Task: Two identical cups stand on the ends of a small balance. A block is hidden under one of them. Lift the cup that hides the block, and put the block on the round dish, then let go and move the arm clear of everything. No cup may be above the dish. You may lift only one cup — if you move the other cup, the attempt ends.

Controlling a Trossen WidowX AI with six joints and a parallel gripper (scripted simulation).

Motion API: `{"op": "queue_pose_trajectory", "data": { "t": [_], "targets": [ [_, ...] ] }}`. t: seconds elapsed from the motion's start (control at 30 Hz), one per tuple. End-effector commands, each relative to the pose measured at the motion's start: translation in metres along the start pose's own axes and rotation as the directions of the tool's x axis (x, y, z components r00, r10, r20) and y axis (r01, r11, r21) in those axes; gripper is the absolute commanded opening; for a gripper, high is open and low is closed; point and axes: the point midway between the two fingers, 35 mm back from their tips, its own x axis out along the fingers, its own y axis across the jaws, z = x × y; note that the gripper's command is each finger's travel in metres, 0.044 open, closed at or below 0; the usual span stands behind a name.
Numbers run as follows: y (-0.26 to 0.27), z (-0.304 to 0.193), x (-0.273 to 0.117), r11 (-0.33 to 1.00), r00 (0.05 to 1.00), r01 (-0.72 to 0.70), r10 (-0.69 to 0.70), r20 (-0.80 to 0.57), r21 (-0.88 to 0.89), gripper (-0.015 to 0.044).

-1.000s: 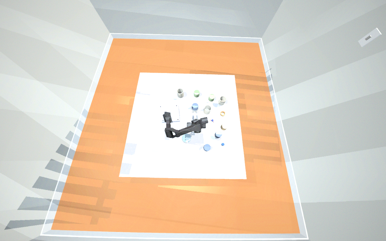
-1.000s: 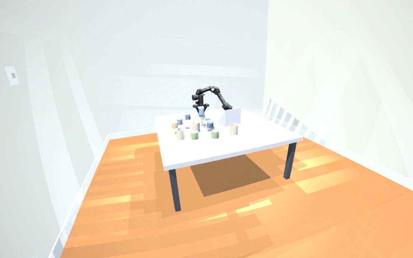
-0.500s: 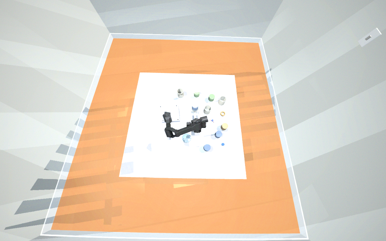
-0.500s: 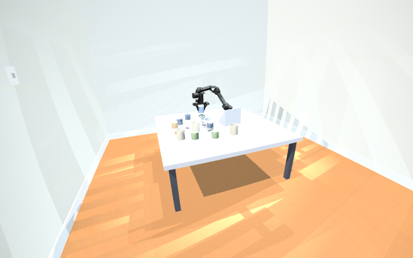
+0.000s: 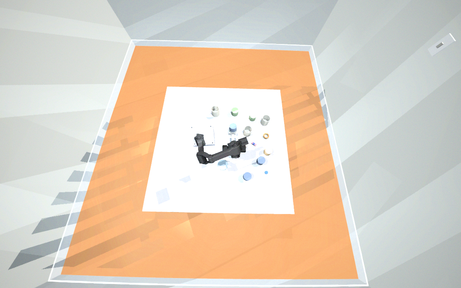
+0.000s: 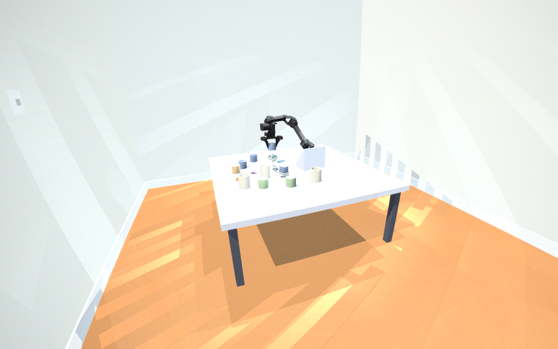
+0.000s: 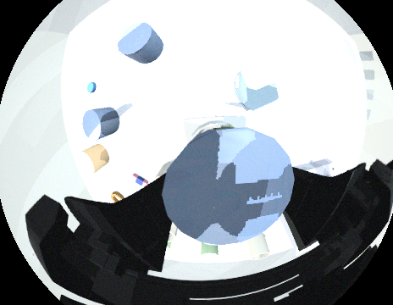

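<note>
My gripper [image 6: 271,144] [image 7: 229,183] is shut on a blue cup [image 6: 271,147] [image 7: 205,199] and holds it raised above the near pan of the balance. In the top view the arm hides this cup. On that pan a green block [image 6: 272,156] shows below the held cup; a thin green sliver of it shows past the cup's edge in the wrist view. The other blue cup [image 5: 233,127] [image 6: 283,168] stands on the balance's far pan. The pale round dish [image 5: 222,165] [image 7: 262,97] lies on the table beside the near pan, with nothing seen above it.
Two more blue cups [image 5: 261,161] [image 5: 247,176], a tan cup [image 5: 268,152], an orange ring [image 7: 117,196] and a small blue disc [image 7: 91,87] lie to one side. Several beige mugs and two green cups [image 5: 234,112] [image 5: 252,117] stand beyond the balance. A pale upright panel [image 6: 314,158] stands near the arm's base.
</note>
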Motion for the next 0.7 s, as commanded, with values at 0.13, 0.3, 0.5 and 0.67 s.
{"op": "queue_pose_trajectory", "data": {
  "t": [0.13,0.3,0.5,0.67],
  "targets": [
    [-0.0006,0.0003,-0.0134,1.000,1.000,-0.012,0.012,-0.002,0.003,0.0000],
    [-0.0015,0.0009,-0.0104,1.000,1.000,-0.005,0.005,0.003,-0.002,0.0000],
    [-0.0015,0.0009,-0.0104,1.000,1.000,-0.005,0.005,0.003,-0.002,0.0000],
    [-0.0015,0.0009,-0.0104,1.000,1.000,-0.005,0.005,0.003,-0.002,0.0000]
  ]
}}
